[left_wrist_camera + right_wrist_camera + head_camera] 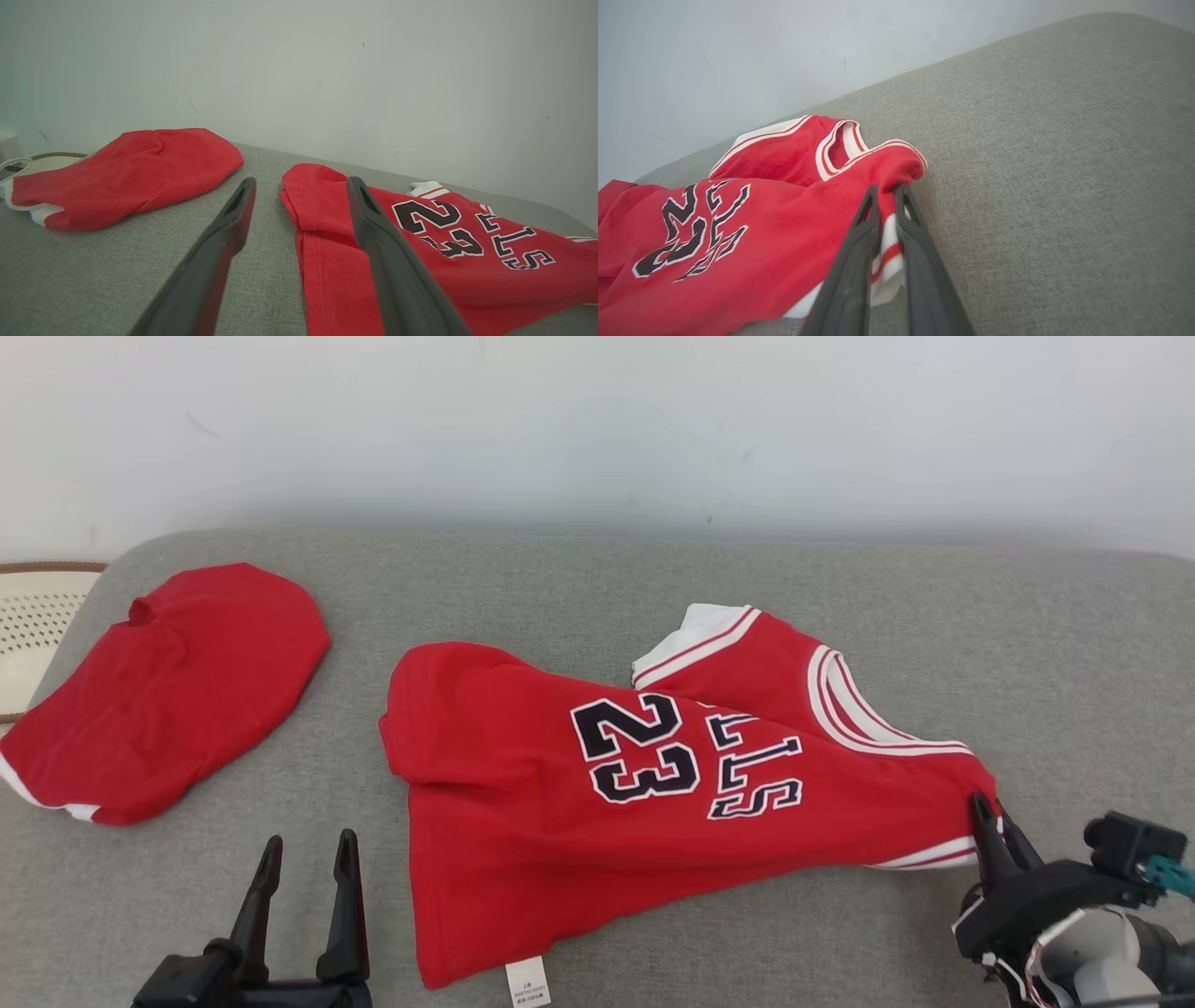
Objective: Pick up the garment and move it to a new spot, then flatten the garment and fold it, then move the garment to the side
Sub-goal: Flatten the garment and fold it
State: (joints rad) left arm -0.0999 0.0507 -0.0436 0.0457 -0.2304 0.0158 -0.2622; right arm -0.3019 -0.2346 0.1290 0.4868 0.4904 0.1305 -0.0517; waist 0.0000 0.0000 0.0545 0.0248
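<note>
a red jersey point(653, 784) printed with 23 lies rumpled, print side up, on a grey padded surface point(579, 588) in front of a pale wall point(597, 420). a white label point(527, 982) sticks out from the jersey's near hem.

the right gripper point(990, 807) is at the jersey's striped, white-trimmed end, next to the lettering. its jaws are pressed nearly together and pinch a fold of that trimmed edge; the right wrist view shows red and white cloth caught between the two fingers of the right gripper point(887, 189).

the left gripper point(310, 841) is just beside the jersey's plain end, opposite the pinched corner. its jaws are spread wide with nothing between them.

a second red garment point(168, 691) lies apart from the jersey, past that plain end. a pale perforated object point(37, 625) sits beyond it, farther from the jersey.
</note>
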